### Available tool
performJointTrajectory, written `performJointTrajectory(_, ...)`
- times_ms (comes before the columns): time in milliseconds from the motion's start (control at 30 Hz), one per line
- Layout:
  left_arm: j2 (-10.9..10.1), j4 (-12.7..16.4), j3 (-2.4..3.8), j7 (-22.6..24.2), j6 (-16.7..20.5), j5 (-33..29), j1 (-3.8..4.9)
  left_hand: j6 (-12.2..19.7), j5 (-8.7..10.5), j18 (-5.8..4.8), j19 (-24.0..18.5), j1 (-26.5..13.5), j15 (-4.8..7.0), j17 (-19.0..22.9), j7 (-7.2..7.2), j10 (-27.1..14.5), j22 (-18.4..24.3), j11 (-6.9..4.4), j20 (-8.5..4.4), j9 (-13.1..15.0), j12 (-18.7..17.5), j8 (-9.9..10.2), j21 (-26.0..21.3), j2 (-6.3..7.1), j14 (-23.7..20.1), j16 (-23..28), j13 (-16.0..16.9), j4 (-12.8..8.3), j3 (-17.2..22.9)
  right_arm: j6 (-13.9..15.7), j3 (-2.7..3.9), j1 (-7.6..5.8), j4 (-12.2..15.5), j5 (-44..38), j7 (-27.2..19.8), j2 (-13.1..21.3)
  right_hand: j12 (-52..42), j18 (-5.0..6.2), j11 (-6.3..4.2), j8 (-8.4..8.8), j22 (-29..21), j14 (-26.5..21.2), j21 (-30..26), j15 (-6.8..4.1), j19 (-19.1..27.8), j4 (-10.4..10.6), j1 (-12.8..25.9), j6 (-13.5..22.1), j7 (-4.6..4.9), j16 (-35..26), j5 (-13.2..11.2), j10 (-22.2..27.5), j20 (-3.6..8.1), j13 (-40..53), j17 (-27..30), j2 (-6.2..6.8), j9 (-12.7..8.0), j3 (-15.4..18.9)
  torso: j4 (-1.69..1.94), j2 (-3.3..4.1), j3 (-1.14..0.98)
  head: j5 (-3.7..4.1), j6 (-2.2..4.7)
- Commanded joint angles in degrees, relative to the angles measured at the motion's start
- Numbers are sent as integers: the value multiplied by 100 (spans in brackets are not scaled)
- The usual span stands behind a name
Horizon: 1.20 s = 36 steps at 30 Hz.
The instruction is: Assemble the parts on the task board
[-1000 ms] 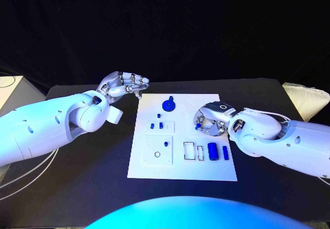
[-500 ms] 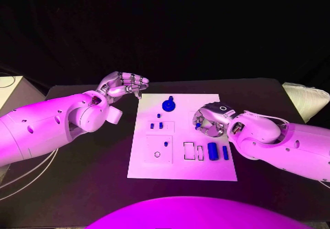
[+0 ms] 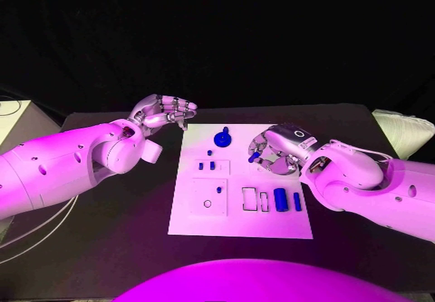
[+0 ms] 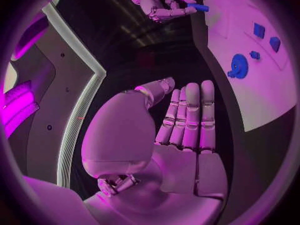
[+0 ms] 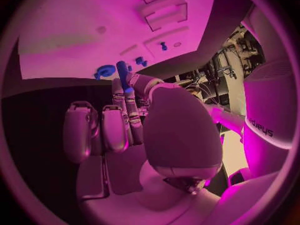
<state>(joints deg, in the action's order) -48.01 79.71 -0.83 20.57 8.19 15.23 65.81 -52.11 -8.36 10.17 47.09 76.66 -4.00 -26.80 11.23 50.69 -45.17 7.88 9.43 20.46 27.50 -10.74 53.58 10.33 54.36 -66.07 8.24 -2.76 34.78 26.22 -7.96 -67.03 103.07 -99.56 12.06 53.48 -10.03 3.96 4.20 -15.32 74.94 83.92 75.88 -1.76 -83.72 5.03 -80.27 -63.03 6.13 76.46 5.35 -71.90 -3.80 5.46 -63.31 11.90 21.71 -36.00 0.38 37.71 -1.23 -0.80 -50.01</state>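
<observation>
Head view: white task board [image 3: 195, 223] lying mid-bench [image 3: 109, 251], long axis running from 12 to 6 o'clock. Left robot hand [image 3: 165, 112] hovering off the board's 11 o'clock corner, above the dark bench, fingers curled inward with nothing seen between them. Right robot hand [image 3: 275, 153] poised over the board's 3 o'clock edge, pinching a small blue peg [image 3: 256, 155] at the fingertips. On the board: a blue round-headed part [image 3: 223, 136] near 12 o'clock, two small blue blocks [image 3: 207, 166] at centre-left, a blue cylinder [image 3: 280, 199] and a slim blue bar [image 3: 297, 201] toward 4 o'clock, beside an empty rectangular slot [image 3: 248, 198].

Left wrist view: left palm [image 4: 187, 155] turned up and bare, fingers [image 4: 190, 117] straight and close together, holding nothing. Far off, the right robot hand [image 4: 164, 5] with the blue peg [image 4: 199, 7] jutting toward the board; blue round-headed part [image 4: 237, 66] lying flat on the white surface.

Right wrist view: blue peg [image 5: 123, 75] clamped between thumb and a fingertip, standing out past the fingers toward the board [image 5: 81, 30]; remaining fingers [image 5: 115, 127] curled in.

Likely step: carrying the peg to its seat. To do well: keeping the pinch firm and low on the peg, squaring its axis to the board before lowering, centring over the hole first, then pressing straight down without twisting. Which hole fits cannot be told from here. Best kept clear: the left robot hand, off the board.
</observation>
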Motion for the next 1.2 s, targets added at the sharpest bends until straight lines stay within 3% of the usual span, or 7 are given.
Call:
performJointTrajectory(33,24,6,4,40,-82,-37,-2,32,-29,38,39,18,3,7,-9,-38,6,14,4,-6,-35,-28,-22,-18,-44,25,-7,-8,-30,207,0,3,99,253,-193,-100,20,-60,-203,-22,132,132,37,-52,-71,0,-109,-18,15,23,40,-256,21,-3,7,-145,193,-33,-7,2,1,-42,1)
performJointTrajectory(167,41,5,4,39,-90,-40,-3,32,-29,38,39,18,3,7,-9,-38,6,14,4,-6,-35,-28,-22,-18,-44,25,-7,-8,-30,153,-18,79,131,339,-266,-317,32,-57,-200,-28,122,129,25,-50,-65,-8,-100,-10,19,16,57,-259,22,0,26,-142,204,-49,-3,1,3,-77,1)
performJointTrajectory(600,85,13,4,33,-101,-49,-4,32,-29,38,39,18,3,7,-9,-38,6,14,4,-6,-35,-28,-22,-18,-44,25,-7,-8,-30,-45,-106,560,-80,321,-483,-1132,63,-48,-193,-40,89,120,-13,-46,-47,-35,-85,16,29,2,103,-263,20,7,62,-140,229,-89,20,17,4,-194,1)
performJointTrajectory(733,88,18,4,30,-100,-49,-5,32,-29,38,39,18,3,7,-9,-38,6,14,4,-6,-35,-28,-22,-18,-44,25,-7,-8,-30,-145,-149,645,-168,278,-497,-1262,70,-45,-191,-43,79,115,-24,-45,-42,-42,-80,21,32,-8,112,-264,20,9,84,-135,235,-94,10,16,9,-231,1)
performJointTrajectory(867,86,23,4,26,-100,-49,-5,32,-31,38,52,26,1,20,-8,-41,28,15,7,-11,-30,-40,-51,-30,-49,26,-20,-1,-53,-232,-183,719,-239,231,-489,-1334,70,-45,-191,-43,79,115,-24,-45,-42,-42,-80,21,32,-8,112,-264,20,9,84,-135,235,-94,8,22,-1,-278,1)
performJointTrajectory(1200,85,24,3,20,-108,-49,-5,32,-31,38,52,26,1,20,-8,-41,28,15,7,-11,-30,-40,-51,-30,-49,26,-20,-1,-53,-377,-201,775,-335,46,-305,-1402,75,-44,-189,-46,77,115,-27,-44,-40,-46,-76,24,33,-7,116,-264,19,10,83,-135,239,-97,2,17,-7,-299,1)
